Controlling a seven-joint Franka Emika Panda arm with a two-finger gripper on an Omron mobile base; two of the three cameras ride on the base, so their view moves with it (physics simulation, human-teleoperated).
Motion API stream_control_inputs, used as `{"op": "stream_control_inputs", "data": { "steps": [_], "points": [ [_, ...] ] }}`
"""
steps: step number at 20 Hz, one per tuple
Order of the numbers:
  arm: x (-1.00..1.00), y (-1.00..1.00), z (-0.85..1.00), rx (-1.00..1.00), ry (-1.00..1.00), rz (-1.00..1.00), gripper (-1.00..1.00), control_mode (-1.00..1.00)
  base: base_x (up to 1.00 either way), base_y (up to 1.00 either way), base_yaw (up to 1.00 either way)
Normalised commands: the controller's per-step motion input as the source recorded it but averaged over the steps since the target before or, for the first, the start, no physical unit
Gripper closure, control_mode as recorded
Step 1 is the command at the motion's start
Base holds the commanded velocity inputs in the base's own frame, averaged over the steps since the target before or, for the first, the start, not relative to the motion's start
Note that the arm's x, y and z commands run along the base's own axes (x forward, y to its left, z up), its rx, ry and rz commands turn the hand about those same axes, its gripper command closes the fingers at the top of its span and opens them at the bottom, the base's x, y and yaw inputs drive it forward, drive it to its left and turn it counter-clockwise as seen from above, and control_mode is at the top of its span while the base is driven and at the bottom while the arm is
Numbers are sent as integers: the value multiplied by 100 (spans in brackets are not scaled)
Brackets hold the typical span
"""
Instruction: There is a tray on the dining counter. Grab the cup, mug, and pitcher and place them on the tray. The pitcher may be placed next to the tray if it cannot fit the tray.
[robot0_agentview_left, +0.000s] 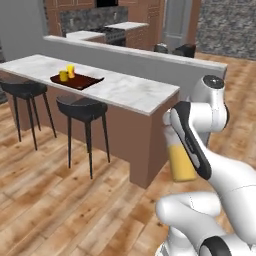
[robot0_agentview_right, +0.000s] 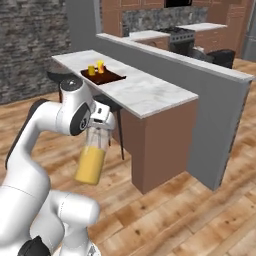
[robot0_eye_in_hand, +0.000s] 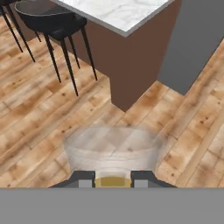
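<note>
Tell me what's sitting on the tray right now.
On the tray stand two yellow vessels, the cup and the mug. The tray floor behind them is hidden. The gripper holds the pitcher.

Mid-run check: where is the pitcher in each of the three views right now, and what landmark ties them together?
Left base view: pitcher at lower right, partly behind the arm.
Right base view: lower left, hanging tilted from the gripper.
Hand view: bottom centre, seen down its rim.
Shared landmark: the near end of the dining counter.
</note>
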Motion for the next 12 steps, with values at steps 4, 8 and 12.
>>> {"op": "stream_control_inputs", "data": {
  "steps": [4,8,12],
  "points": [
    [0,0,0,0,0,0,100,100,58,100,-19],
    [0,0,0,0,0,0,100,100,61,100,-15],
    [0,0,0,0,0,0,100,100,60,100,-13]
  ]
}}
